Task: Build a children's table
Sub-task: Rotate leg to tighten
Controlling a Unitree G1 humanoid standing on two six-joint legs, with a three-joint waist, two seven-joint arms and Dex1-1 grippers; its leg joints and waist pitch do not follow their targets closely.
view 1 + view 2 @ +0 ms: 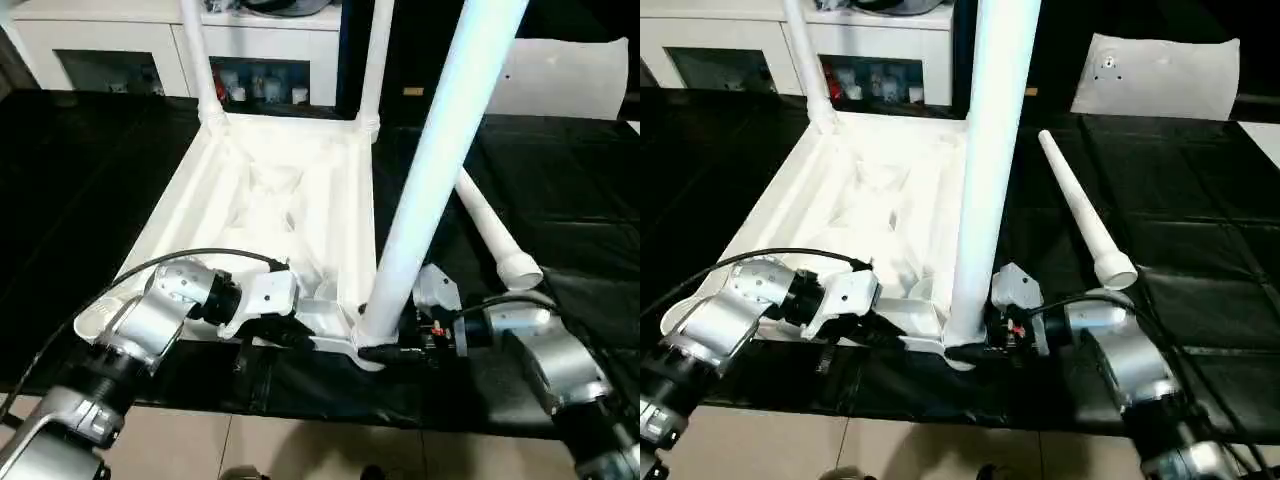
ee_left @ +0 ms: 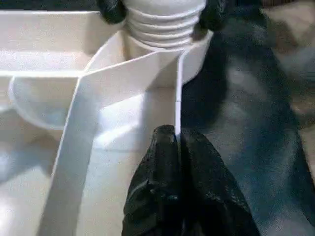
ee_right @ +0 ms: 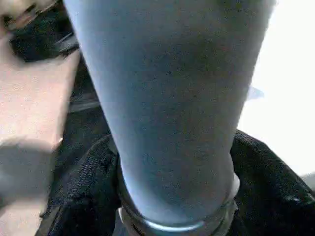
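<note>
Left eye view: the right gripper (image 1: pixel 385 350) grasps, as far as the blur allows, the base of the upright leg (image 1: pixel 430 170) in the near-right corner socket of the upturned table top (image 1: pixel 270 200), whose rim the clenched left gripper (image 2: pixel 174 142) pinches beside it.

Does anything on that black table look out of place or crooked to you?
One long white tapered plastic leg lies loose on the black table cover beside the upside-down white plastic tabletop, not fitted in a socket. The near-corner leg held by the right claw leans slightly. Nothing looks spilled or broken.
</note>
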